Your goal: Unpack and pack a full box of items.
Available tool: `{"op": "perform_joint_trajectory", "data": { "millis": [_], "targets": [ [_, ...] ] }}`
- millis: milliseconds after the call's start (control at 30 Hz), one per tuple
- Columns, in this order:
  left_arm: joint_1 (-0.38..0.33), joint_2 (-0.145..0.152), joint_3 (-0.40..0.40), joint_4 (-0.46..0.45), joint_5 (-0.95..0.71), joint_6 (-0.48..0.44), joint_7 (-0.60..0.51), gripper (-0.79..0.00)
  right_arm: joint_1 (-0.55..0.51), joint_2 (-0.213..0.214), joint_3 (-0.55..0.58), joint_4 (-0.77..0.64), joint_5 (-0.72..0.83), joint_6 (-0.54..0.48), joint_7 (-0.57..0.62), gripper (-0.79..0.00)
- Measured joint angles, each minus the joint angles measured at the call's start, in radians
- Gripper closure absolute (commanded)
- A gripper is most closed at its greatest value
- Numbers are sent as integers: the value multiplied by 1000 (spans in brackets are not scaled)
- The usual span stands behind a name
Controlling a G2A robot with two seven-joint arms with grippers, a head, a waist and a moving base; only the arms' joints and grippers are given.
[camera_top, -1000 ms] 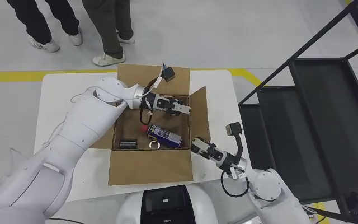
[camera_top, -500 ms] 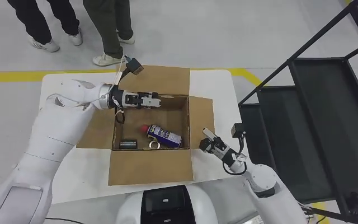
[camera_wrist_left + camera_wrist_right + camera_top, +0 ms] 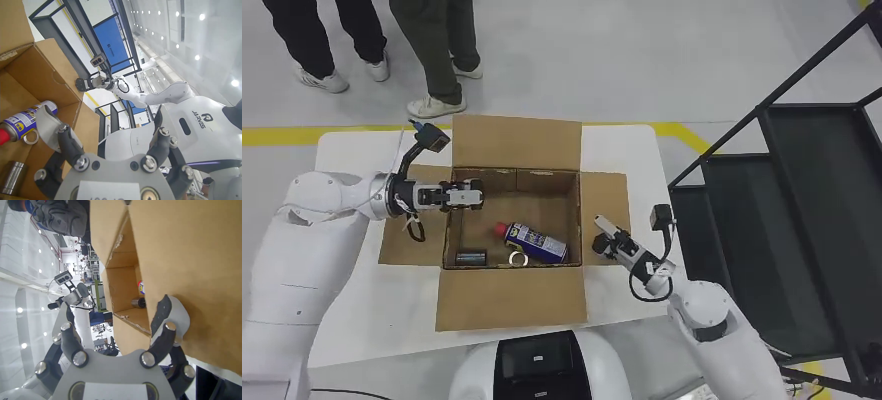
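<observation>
Box (image 3: 514,140) sits open on the table (image 3: 352,160), spray can (image 3: 535,240), metal cylinder (image 3: 471,257) and ring (image 3: 31,137) inside. Left gripper (image 3: 475,194) spread over its left wall; right wrist view adds right gripper (image 3: 113,304) spread, one finger (image 3: 170,311) against the outer flap

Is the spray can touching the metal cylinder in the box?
Apart. The top view shows a clear gap between the spray can and the metal cylinder.

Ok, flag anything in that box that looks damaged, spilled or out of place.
Nothing stands out. The spray can lies on its side on the floor of the box, a ring and a metal cylinder near it; no spill or damage visible.
</observation>
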Motion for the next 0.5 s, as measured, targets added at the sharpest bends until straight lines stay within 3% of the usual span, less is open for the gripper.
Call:
{"op": "perform_joint_trajectory", "data": {
  "millis": [200, 367, 500],
  "targets": [
    [49, 20, -63, -35, -15, -9, 9, -785, 59, 2, -39, -132, -130, 90, 13, -785],
    [91, 38, -125, -65, -30, -17, 17, -785, 197, -6, -158, -159, -271, 226, 69, -785],
    [127, 52, -183, -69, -54, -26, 26, -785, 345, -21, -293, -104, -372, 356, 137, -785]
  ]
}}
